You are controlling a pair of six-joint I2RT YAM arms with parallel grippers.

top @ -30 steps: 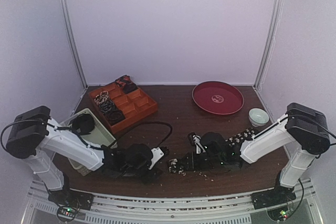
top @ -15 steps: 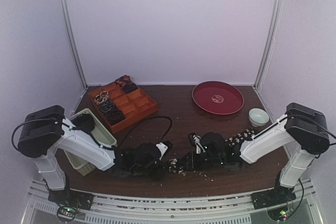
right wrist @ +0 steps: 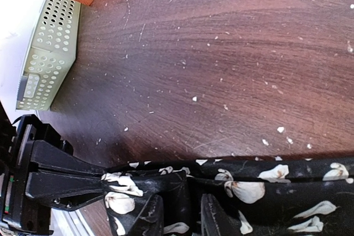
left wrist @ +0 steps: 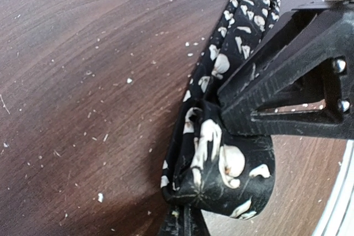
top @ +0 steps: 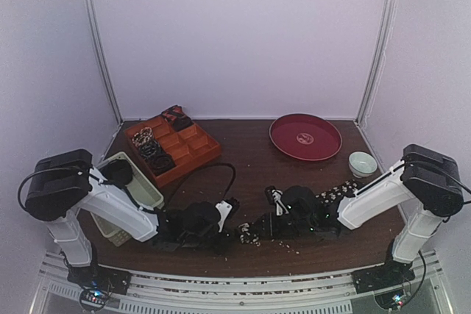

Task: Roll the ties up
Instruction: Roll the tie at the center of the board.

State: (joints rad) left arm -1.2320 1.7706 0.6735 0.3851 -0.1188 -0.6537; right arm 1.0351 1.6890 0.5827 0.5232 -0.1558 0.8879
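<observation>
Pinching the folded end of the tie (right wrist: 265, 183), the left gripper (right wrist: 102, 183) is clamping tight; the right gripper (right wrist: 185, 214) is gripping it a little further along, so tugging apart is probably risking unfolding.

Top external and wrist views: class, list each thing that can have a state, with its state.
speckled tie, stretched between both grippers, mostly unrolled.
left gripper, shut on that tie's folded end.
right gripper, closed on the same tie further along.
rolled ties, coiled in the orange tray's compartments.
bowl, upright.
</observation>
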